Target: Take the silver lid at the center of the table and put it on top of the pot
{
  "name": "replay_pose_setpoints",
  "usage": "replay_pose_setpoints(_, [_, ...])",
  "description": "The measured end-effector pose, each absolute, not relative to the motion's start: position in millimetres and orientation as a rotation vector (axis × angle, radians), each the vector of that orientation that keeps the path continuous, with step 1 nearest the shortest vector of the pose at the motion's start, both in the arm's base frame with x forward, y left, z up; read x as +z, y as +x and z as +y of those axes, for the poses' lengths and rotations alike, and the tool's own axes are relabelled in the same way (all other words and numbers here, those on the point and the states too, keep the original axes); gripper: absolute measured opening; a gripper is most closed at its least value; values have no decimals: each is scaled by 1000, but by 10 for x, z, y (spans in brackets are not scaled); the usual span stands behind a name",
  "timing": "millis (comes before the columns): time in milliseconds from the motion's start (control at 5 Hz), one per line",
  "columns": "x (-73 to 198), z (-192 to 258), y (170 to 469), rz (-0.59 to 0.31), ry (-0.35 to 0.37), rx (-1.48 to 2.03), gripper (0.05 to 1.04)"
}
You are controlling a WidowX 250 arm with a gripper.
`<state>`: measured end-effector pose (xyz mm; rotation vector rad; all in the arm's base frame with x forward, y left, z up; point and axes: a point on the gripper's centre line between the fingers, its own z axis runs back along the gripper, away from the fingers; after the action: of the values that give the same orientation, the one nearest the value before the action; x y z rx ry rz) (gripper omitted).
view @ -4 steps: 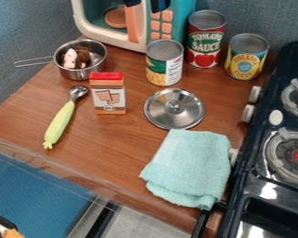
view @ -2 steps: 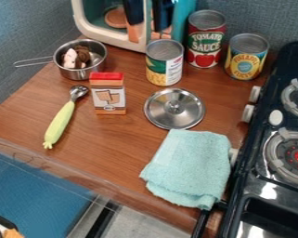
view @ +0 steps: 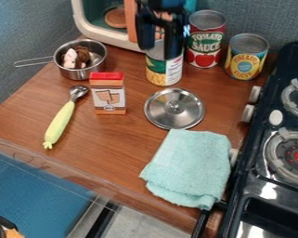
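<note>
Camera view | hovers with gripper (view: pixel 159 49) released, by green-yellow can (view: pixel 165 72) | shows lid (view: pixel 174 108) on tabletop (view: pixel 113 144), just beside towel (view: pixel 189 167) | shows pot (view: pixel 80 74) with brown contents (view: pixel 84 54)

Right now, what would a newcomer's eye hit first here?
Probably the shiny silver lid at mid-counter, right by the folded turquoise towel. Next, the black gripper at the top, over the can with a green-and-yellow label and in front of the toy microwave. Then the bright yellow-green handle of the scoop at left.
</note>
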<state>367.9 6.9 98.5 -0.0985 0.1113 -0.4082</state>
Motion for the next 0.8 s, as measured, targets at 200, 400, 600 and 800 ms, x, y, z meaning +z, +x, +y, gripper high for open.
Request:
replay_pose_setpoints(200, [734, -142, 3562, 145, -55, -463, 1001])
replay_pose_setpoints(400, [656, -186, 3537, 142, -31, -467, 1001])
replay_pose_setpoints(600, [654, -235, 3546, 136, -20, -474, 1001])
replay_pose_setpoints(800, [647, -231, 3560, 129, -15, -463, 1001])
